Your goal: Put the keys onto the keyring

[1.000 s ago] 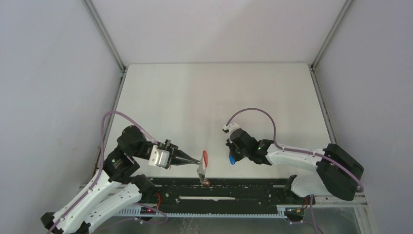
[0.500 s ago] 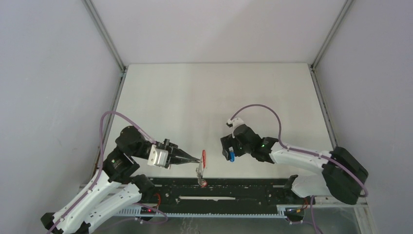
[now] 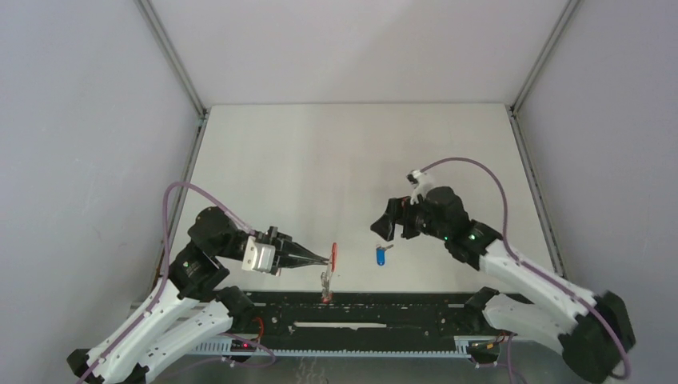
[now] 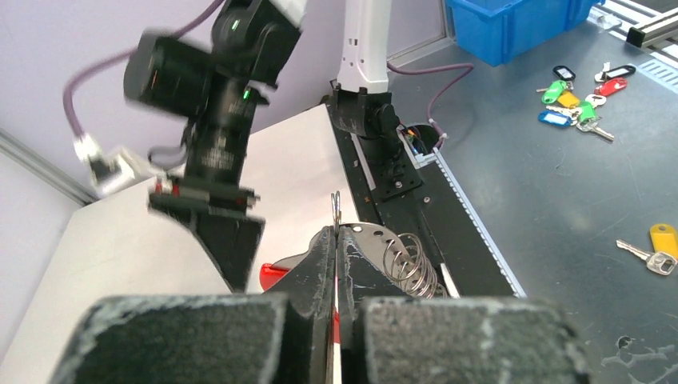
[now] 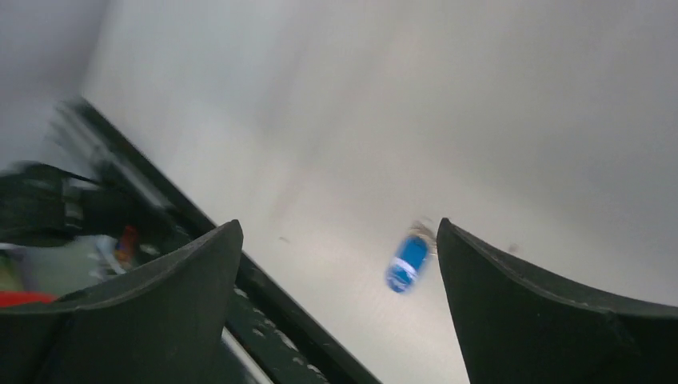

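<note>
Blue-tagged key (image 3: 380,255): just released, lying at near edge of table (image 3: 320,160), apparently unthreaded; right gripper (image 3: 387,226) gaping empty, withdrawing; left gripper (image 3: 324,258) clamping keyring (image 3: 333,255).

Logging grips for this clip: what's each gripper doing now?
Left gripper: shut on the keyring.
Right gripper: open, empty; the blue key lies on the table.

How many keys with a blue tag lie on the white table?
1: the blue-tagged key lies loose near the front edge, apart from the open right end effector.
</note>
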Robot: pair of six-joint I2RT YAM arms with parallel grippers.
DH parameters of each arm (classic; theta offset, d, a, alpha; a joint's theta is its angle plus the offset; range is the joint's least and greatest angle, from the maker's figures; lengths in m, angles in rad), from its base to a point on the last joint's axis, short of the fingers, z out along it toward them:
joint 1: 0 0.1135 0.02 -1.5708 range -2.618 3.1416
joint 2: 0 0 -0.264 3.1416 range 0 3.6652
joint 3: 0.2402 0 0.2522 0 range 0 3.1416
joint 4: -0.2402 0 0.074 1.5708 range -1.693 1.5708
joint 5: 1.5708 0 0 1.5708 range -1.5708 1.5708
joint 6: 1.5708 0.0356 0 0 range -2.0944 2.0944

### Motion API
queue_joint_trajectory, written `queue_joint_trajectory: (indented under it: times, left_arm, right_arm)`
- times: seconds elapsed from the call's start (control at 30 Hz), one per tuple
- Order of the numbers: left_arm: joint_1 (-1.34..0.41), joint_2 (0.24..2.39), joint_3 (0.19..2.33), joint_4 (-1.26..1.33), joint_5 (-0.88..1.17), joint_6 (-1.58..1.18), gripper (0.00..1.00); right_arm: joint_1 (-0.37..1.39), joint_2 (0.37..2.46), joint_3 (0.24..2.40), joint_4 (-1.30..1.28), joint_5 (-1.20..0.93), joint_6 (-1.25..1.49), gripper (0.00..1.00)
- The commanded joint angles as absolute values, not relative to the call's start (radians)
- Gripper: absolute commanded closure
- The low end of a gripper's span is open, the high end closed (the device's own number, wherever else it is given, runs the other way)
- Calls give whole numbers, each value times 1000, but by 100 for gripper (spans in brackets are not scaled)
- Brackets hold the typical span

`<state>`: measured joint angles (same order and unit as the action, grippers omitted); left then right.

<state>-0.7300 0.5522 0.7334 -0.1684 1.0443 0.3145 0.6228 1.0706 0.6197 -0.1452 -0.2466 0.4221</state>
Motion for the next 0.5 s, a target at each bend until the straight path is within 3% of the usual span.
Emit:
queue_joint_trajectory:
  times: [0.0,0.07,0.13,0.17,0.23,0.3,0.47]
  left_arm:
    - [-726,547,789,-125,1032,307,100]
    - [-725,544,784,-114,1025,308,100]
    - [-725,540,780,-106,1019,303,100]
    - [-725,539,779,-106,1020,302,100]
    - [-724,541,781,-106,1022,302,100]
    - [-725,544,784,-105,1021,304,100]
    - [-725,538,779,-98,1019,298,100]
  right_arm:
    - [638,832,586,-115,-46,615,1]
    - [502,873,502,31,-360,746,8]
    - [513,975,589,-170,-300,732,33]
    - [571,1033,667,-304,-171,698,39]
    - [733,1136,804,-479,100,701,36]
    - [809,1227,857,-543,211,746,33]
    - [862,1362,853,-501,202,780,37]
